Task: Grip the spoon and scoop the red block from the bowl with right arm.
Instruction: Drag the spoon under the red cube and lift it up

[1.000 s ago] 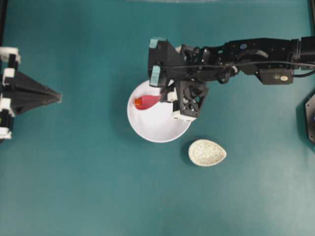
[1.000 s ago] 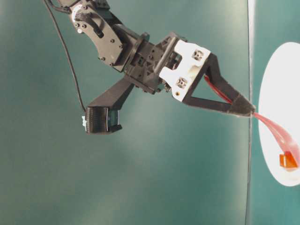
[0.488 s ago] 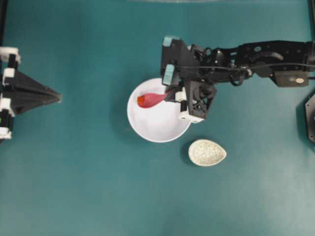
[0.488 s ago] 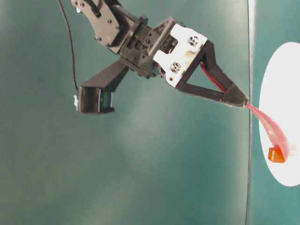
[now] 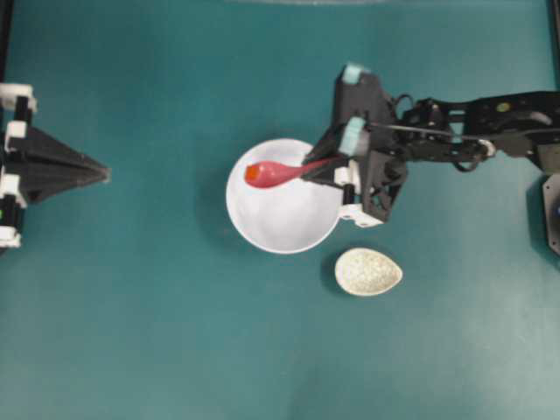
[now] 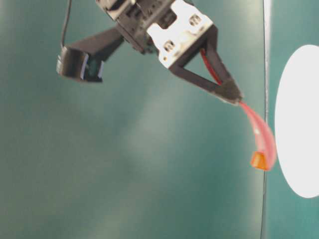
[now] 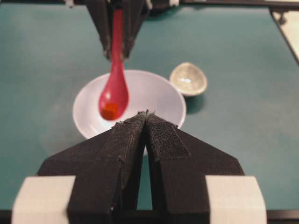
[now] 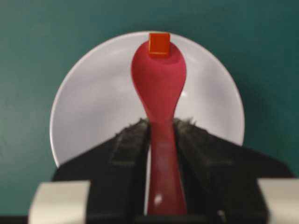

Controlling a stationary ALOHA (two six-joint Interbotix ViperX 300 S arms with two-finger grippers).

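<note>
Pinching the short handle of the pink-red soup spoon (image 8: 160, 88) between its two black fingers, the right gripper (image 5: 325, 163) is hanging over the rim of the white bowl (image 5: 289, 223), on the side away from the speckled egg-shaped rest (image 5: 368, 271). Its spoon is reaching out across the bowl with the oval end raised clear above the white floor (the table-level view shows open air between them). Sitting at the very tip of that oval end is the tiny orange-red block (image 8: 159, 43), riding in the spoon rather than lying in the bowl. Pale teal tape patches are showing on the right arm (image 5: 472, 136) near its wrist. Well apart from the bowl, on the far side from the right arm, the left gripper (image 7: 146, 122) is hovering with its padded fingers pressed together on nothing, pointing toward the bowl. Just beside the bowl, the rest is lying on the teal table (image 5: 157, 332).
</note>
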